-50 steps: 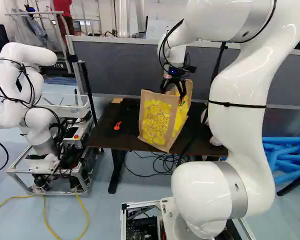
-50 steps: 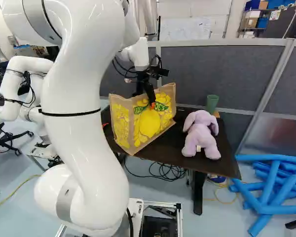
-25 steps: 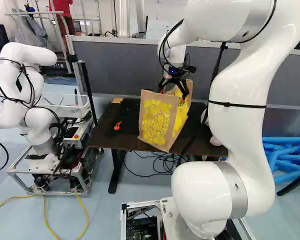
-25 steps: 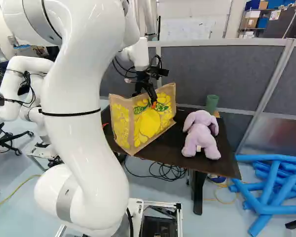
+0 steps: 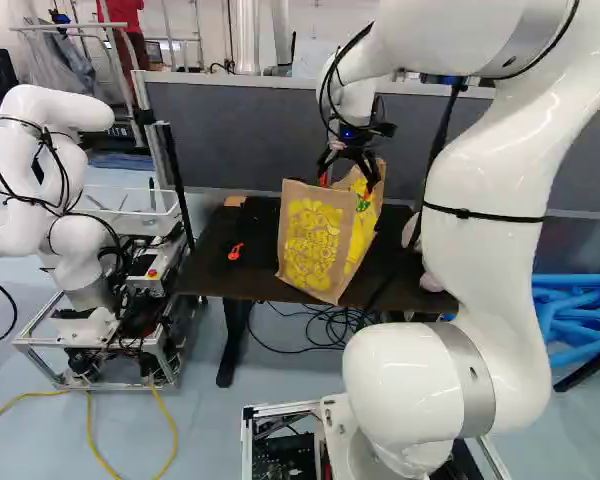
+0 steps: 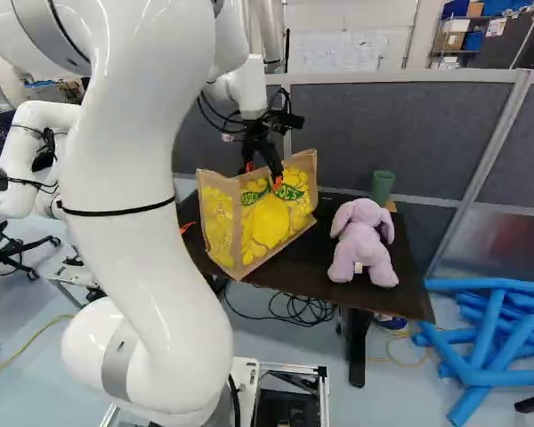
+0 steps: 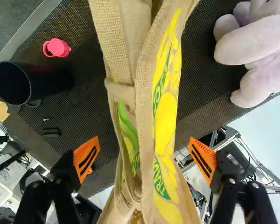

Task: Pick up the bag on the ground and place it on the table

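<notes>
1. The bag (image 5: 310, 240) was on the table (image 6: 325, 267), standing roughly upright, with a lower corner at the table's front edge; whether that corner jutted past the edge was hard to tell.
2. The claw (image 7: 144, 151) was spread wide at the top of the bag, one orange pad (image 7: 86, 158) to each side, with gaps showing between pads and bag. It was pinching nothing.
3. The bag kept its shape without a grip, so the table seemed to be bearing its weight.
4. In my judgement, the lifting and placing were done, and so was the letting go.
5. What seemed left was to draw the arm (image 5: 490, 210) clear, best done straight up, with the claw kept wide until it was past the bag's top.
6. The likely risk was a finger snagging the bag's rim or handle and tipping it off the front edge.
7. The stuffed toy (image 6: 365, 240) and the cup (image 6: 383, 185) sat apart from the bag on the same table, and neither seemed to hinder the finish.
</notes>
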